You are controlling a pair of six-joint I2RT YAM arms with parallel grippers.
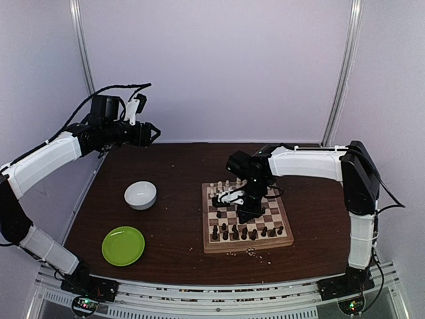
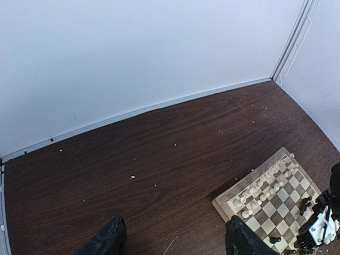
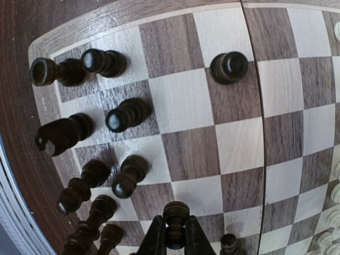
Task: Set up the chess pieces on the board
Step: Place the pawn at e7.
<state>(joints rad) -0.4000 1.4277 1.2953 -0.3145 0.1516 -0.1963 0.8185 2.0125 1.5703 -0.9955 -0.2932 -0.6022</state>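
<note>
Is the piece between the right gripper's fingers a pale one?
No, the chess piece between the fingers of the right gripper is dark brown.

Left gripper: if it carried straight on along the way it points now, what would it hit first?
Most likely the bare dark table top, beside the chessboard corner. The left gripper is open and nothing stands between its fingers and the wood, though depth is hard to judge.
</note>
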